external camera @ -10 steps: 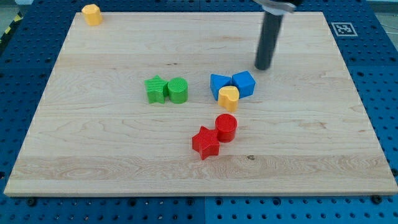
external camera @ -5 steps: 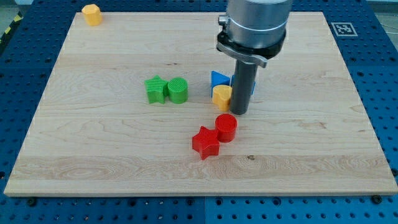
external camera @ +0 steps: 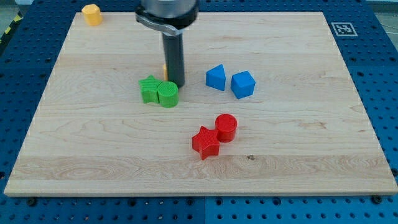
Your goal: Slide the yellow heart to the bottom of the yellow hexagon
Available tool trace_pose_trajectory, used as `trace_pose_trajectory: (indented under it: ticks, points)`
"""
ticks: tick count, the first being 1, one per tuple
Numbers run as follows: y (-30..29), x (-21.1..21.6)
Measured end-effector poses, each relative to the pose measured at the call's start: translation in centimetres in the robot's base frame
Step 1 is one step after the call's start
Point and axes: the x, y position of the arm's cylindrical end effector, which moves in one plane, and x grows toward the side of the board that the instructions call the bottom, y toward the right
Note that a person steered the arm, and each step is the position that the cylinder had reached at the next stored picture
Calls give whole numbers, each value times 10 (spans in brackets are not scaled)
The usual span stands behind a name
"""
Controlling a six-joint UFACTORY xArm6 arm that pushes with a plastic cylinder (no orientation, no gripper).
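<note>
The yellow hexagon [external camera: 92,14] sits at the board's top left corner. The yellow heart is almost wholly hidden behind my rod; only a thin yellow sliver [external camera: 164,70] shows at the rod's left side. My tip [external camera: 176,83] rests on the board just above and right of the green cylinder [external camera: 167,94], which touches the green star [external camera: 150,89].
Two blue blocks, a triangular one [external camera: 216,77] and a cube-like one [external camera: 242,84], lie right of my tip. A red cylinder [external camera: 226,127] and a red star [external camera: 205,142] lie lower in the middle. The wooden board [external camera: 311,155] sits on a blue pegboard.
My tip has swept left from beside the blue blocks to the green pair, carrying the yellow heart with it. The green cylinder and star shifted slightly down and left.
</note>
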Motion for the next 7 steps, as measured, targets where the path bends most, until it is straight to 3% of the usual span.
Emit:
trace_pose_trajectory:
  ticks: [2,3,4,7]
  points:
    - [24,-16]
    - [17,-35]
    - [-26,-45]
    - [-31,-55]
